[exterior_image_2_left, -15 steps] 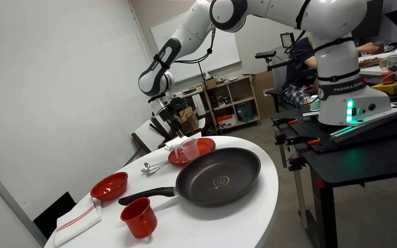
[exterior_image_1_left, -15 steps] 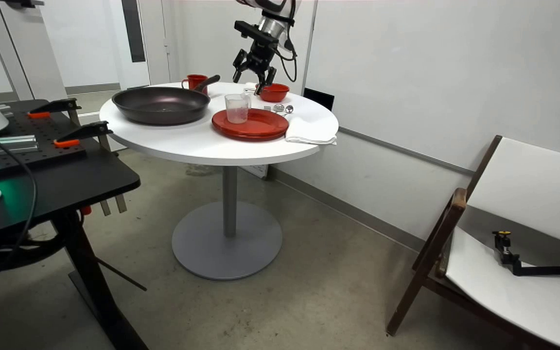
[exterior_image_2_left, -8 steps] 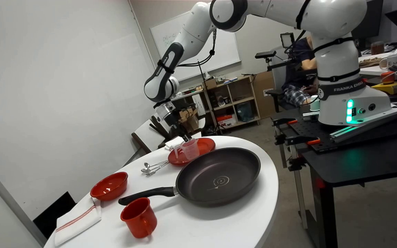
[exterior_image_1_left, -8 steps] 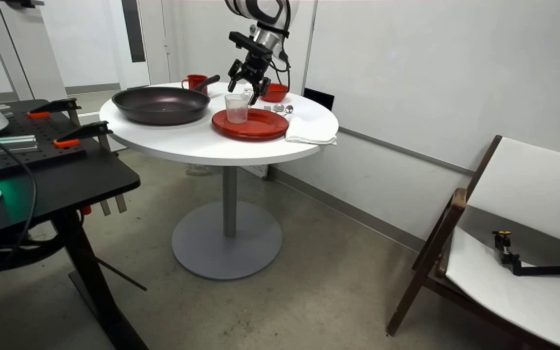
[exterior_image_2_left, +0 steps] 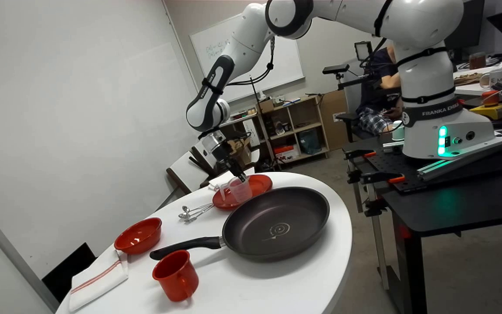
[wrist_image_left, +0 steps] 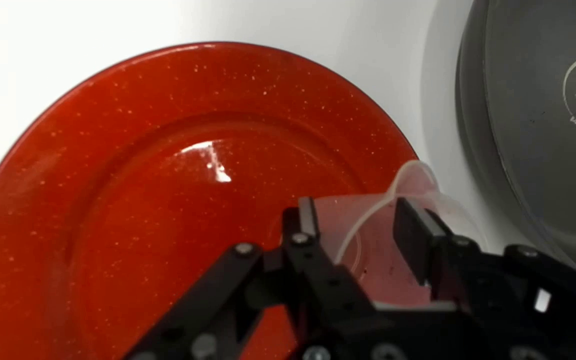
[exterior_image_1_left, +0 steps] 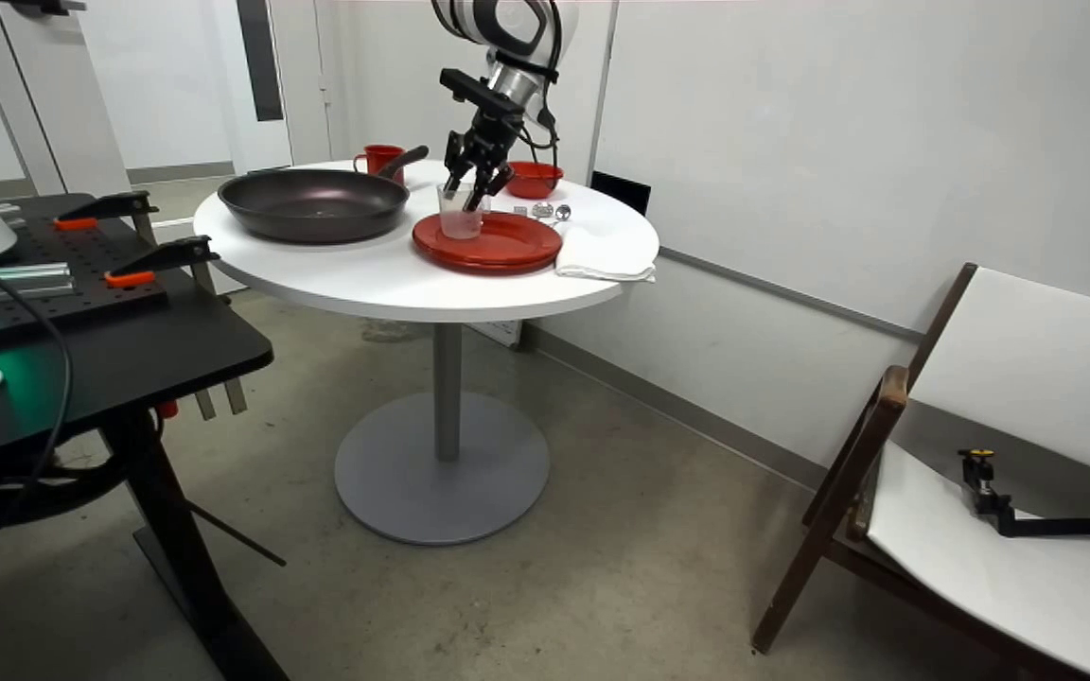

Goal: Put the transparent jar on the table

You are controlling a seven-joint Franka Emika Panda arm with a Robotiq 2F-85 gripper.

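Nearest in an exterior view, we list: one upright red cylindrical mug (exterior_image_2_left: 175,275) with a loop handle; one folded white cloth with red stripes (exterior_image_2_left: 98,283); one round, deep red bowl (exterior_image_2_left: 138,236) near the cloth. All rest on the round white worktop (exterior_image_2_left: 286,288), carried by a single grey pedestal (exterior_image_1_left: 448,378).

Next, one dark grey round frying pan (exterior_image_2_left: 273,220), its black handle's tip between mug and bowl.

Beyond the handle, silvery metal utensils (exterior_image_2_left: 195,213), too small for us to itemise.

Then glossy red round plates (exterior_image_2_left: 262,185), stacked, just beside the pan. On them, toward the pan side, we record one short, see-through cylindrical jar (exterior_image_2_left: 241,192) with a handle, upright.

At the jar, one black two-fingered claw (wrist_image_left: 358,217), fingers parted. In the wrist view the jar's rim runs between them: one finger outside, one over or within the mouth. Contact we cannot tell.

Farthest, past the worktop, we note one pale wooden shelf unit (exterior_image_2_left: 296,126) and one white rectangular board (exterior_image_2_left: 288,63) on the wall.
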